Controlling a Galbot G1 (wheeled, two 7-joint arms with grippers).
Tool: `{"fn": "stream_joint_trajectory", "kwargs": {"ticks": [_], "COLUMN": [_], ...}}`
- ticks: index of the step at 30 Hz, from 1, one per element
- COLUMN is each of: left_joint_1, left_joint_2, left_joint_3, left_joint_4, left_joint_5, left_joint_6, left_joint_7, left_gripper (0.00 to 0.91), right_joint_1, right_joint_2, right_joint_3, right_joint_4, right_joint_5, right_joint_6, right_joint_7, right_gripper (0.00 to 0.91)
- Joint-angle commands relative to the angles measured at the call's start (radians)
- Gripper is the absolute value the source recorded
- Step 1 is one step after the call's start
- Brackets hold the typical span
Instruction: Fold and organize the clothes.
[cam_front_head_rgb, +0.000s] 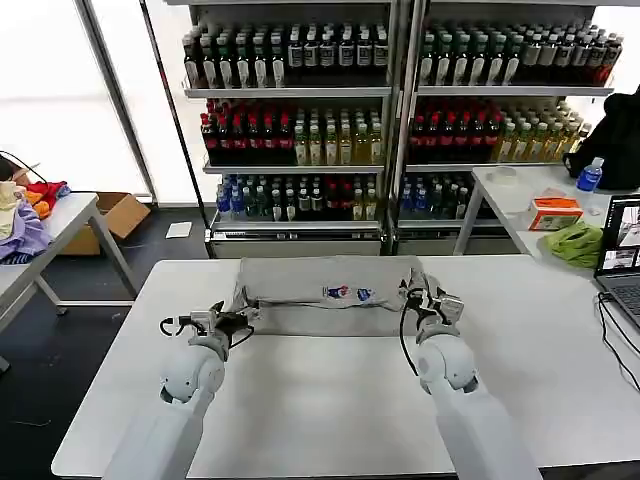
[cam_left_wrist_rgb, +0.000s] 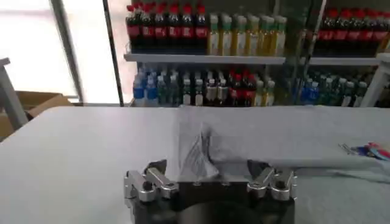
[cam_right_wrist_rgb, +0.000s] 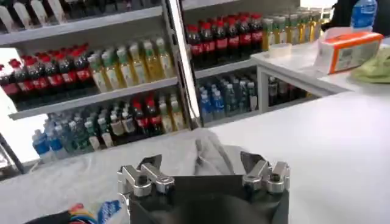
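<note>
Head view: grey T-shirt (cam_front_head_rgb: 330, 290) folded into a band on the white table's (cam_front_head_rgb: 320, 400) far half, left gripper (cam_front_head_rgb: 243, 322) open at its left end, right gripper (cam_front_head_rgb: 418, 297) open at its right end, left wrist view: cloth bunched just beyond the fingers (cam_left_wrist_rgb: 155, 176), right wrist view: cloth bunched between the fingers (cam_right_wrist_rgb: 253, 164).

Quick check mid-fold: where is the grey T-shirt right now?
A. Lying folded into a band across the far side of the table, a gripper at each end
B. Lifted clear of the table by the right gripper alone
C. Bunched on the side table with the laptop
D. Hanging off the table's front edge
A. The grey T-shirt lies as a flat band on the white table, with the left gripper at one end and the right gripper at the other.
</note>
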Motion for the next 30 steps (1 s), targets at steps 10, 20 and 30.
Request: {"fn": "stream_joint_trajectory", "kwargs": {"ticks": [10, 20, 30], "left_joint_1": [0.103, 0.063, 0.074], "left_joint_2": [-0.002, -0.001, -0.008], "left_joint_3": [-0.032, -0.045, -0.037], "left_joint_4": [-0.063, -0.013, 0.008], "left_joint_5": [0.011, 0.005, 0.025], "left_joint_6": [0.005, 0.006, 0.006], "left_joint_7": [-0.003, -0.003, -0.002], "left_gripper": [0.907, 0.907, 0.907], "right_joint_1": [-0.162, -0.124, -0.102], "right_joint_2": [-0.109, -0.107, -0.099], "right_joint_3": [0.051, 0.035, 0.005], "right_joint_4": [0.112, 0.078, 0.039], "right_joint_5": [0.006, -0.013, -0.012], "right_joint_6": [-0.068, -0.095, -0.105], "right_joint_7": [-0.008, -0.013, -0.016], "right_gripper": [0.907, 0.907, 0.907]}}
